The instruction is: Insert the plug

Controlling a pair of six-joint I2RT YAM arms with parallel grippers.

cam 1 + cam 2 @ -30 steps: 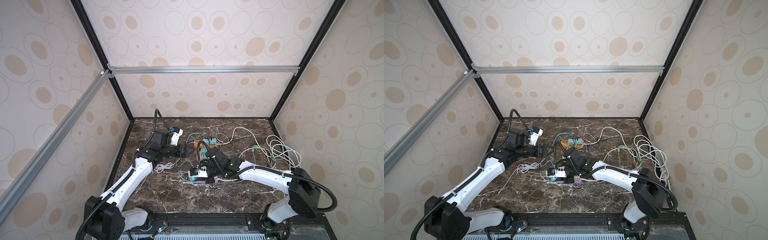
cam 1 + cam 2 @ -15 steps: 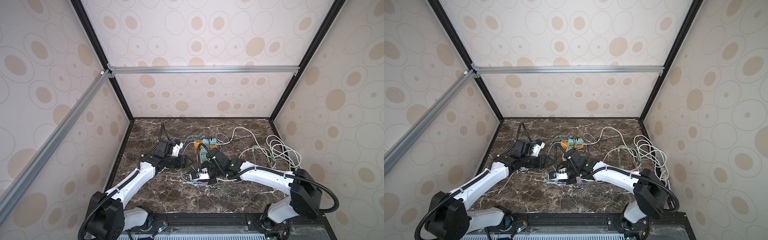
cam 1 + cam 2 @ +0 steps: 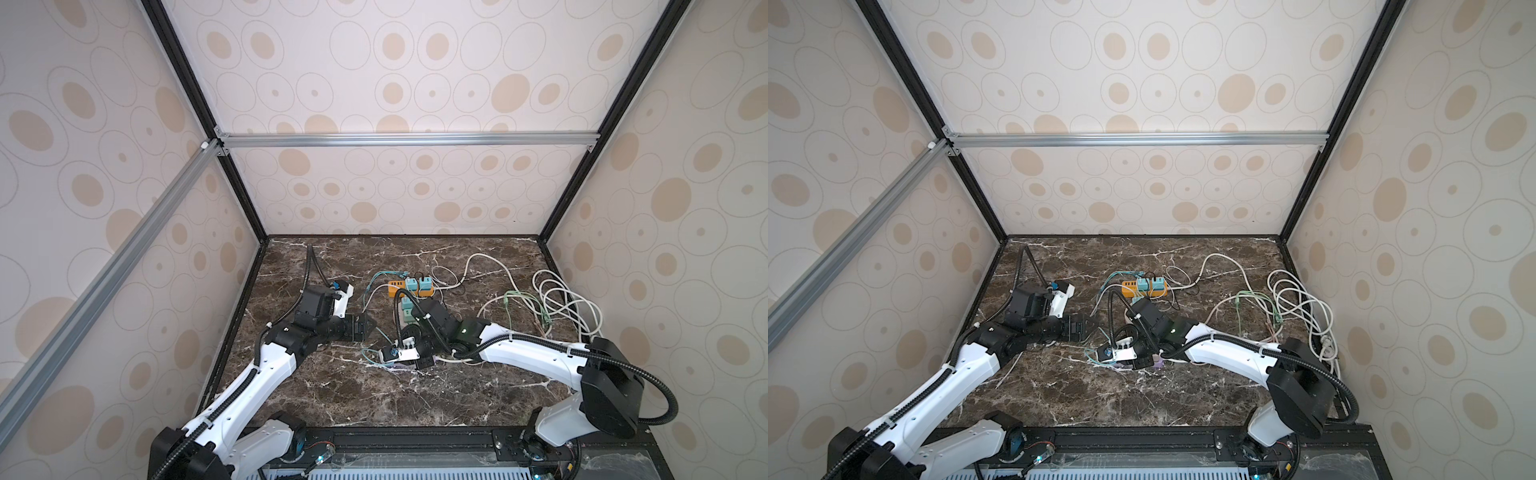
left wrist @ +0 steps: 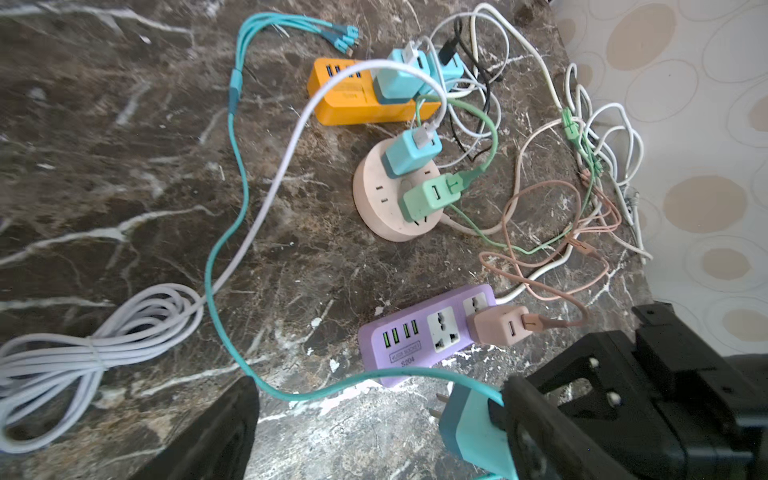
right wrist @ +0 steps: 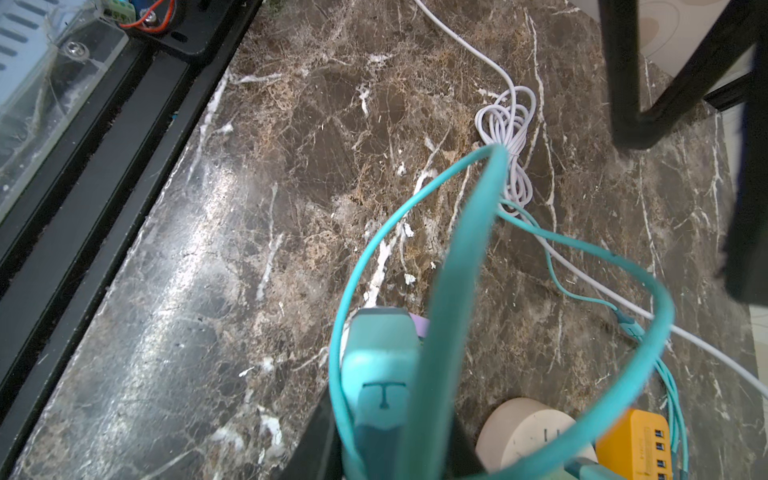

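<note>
The right pincer [image 5: 386, 432] pinched the teal two-pin charger plug [image 4: 469, 432] at 6 o'clock of the orange plastic power strip [image 3: 397, 289], the left pincer [image 3: 368, 326] was spread, and the pins probably needed aligning with the free socket [image 4: 444, 331] of the lilac power strip [image 4: 370, 353].

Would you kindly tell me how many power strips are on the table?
3: an orange strip farthest back, a round beige strip in the middle, a purple strip nearest the front.

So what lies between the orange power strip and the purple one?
The round beige socket, carrying a blue charger and a green charger. The left wrist view shows this plainly.
</note>
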